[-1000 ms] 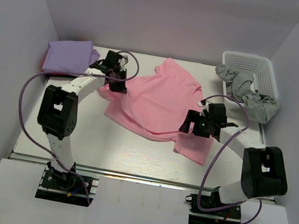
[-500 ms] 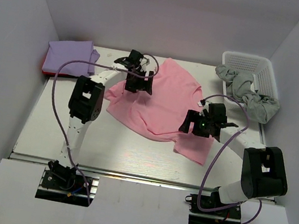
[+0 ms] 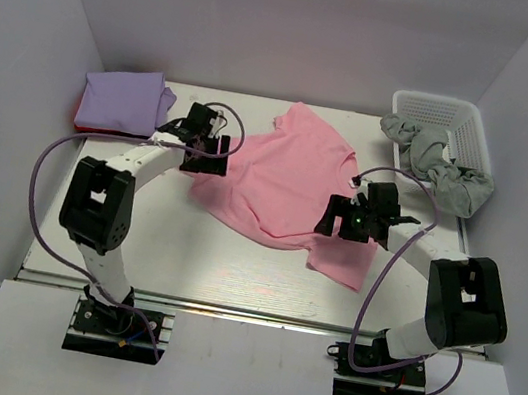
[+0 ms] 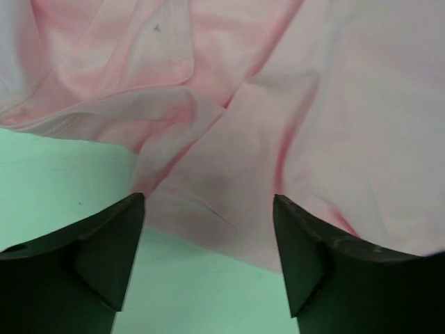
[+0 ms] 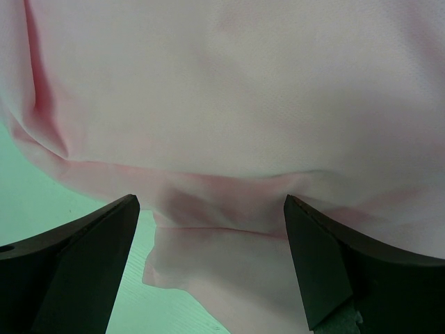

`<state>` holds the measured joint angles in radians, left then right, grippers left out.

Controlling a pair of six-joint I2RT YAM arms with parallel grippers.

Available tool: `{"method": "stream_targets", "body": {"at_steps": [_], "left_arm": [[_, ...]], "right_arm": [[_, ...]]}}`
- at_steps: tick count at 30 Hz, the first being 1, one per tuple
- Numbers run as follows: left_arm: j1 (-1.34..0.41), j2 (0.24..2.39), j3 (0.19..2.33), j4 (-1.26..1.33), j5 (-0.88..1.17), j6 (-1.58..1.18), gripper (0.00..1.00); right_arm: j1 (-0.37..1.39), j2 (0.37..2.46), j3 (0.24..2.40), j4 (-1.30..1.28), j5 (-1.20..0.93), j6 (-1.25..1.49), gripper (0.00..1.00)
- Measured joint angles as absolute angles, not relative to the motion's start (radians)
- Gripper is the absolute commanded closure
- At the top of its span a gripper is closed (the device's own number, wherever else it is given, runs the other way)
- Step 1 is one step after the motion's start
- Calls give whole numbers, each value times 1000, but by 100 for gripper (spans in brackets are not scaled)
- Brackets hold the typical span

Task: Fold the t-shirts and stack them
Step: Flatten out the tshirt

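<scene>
We see the light pink soft cloth t-shirt [image 3: 288,176] lying rumpled and partly doubled over in the middle of the white tabletop [image 3: 155,240]. The small white plug of the right gripper's cable sits at the shirt's right edge. The folded lavender cloth shirt [image 3: 120,100] rests at the far left corner, with a sliver of red cloth [image 3: 78,127] showing under it.

The left gripper [image 3: 207,160] is at the pink shirt's left border. In the wrist view its jaws are spread wide and clasp nothing [image 4: 208,202], and a creased hem lies on the table between them. The right gripper [image 3: 334,217] hovers over the shirt's right side, equally spread and unladen [image 5: 210,202], above a doubled fold.

We judge the fabric light, limp and thin. It will drape and bunch rather than hold a shape, and it may drag along the table. We would pinch it at hems or corners, nipping a single layer cleanly, since the stacked folds under each gripper invite catching two layers at once. The white plastic lattice basket [image 3: 470,118] with grey crumpled cloth [image 3: 441,171] sits well apart.
</scene>
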<state>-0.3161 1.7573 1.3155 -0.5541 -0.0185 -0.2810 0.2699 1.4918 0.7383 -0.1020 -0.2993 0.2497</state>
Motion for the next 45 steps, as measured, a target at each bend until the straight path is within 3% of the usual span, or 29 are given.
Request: {"method": "stream_targets", "body": {"at_steps": [1,4,14,20,21,24,28,33,34,38,45], "left_arm": [[-311,1773,1307,-542,-19,-273,25],[-295,1840,1288,-505,-14,-252,31],[-248,1884,1249,-432,45,-174,35],[-223,1891,1240,-409,160,-155,46],[-221,1897,1240,-407,178,-154,51],[-215,1922,1239,-404,226,-146,52],[-206,1926,1240,-403,260,-144,64],[-200,1925,1233,-410,279,-145,69],[-199,1922,1228,-410,281,-146,78],[-199,1893,1193,-422,287,-152,100],[-199,1800,1137,-446,300,-163,100]], "right_arm": [[270,1494,738,-102,-301,250,10],[270,1497,738,-102,-303,249,10],[270,1497,738,-104,-302,242,10],[270,1497,738,-104,-302,239,10],[270,1497,738,-104,-302,238,10],[270,1497,738,-104,-301,235,10],[270,1497,738,-104,-299,234,10],[270,1497,738,-104,-298,232,10],[270,1497,738,-104,-298,232,10],[270,1497,738,-102,-299,232,10],[270,1497,738,-102,-300,232,10]]}}
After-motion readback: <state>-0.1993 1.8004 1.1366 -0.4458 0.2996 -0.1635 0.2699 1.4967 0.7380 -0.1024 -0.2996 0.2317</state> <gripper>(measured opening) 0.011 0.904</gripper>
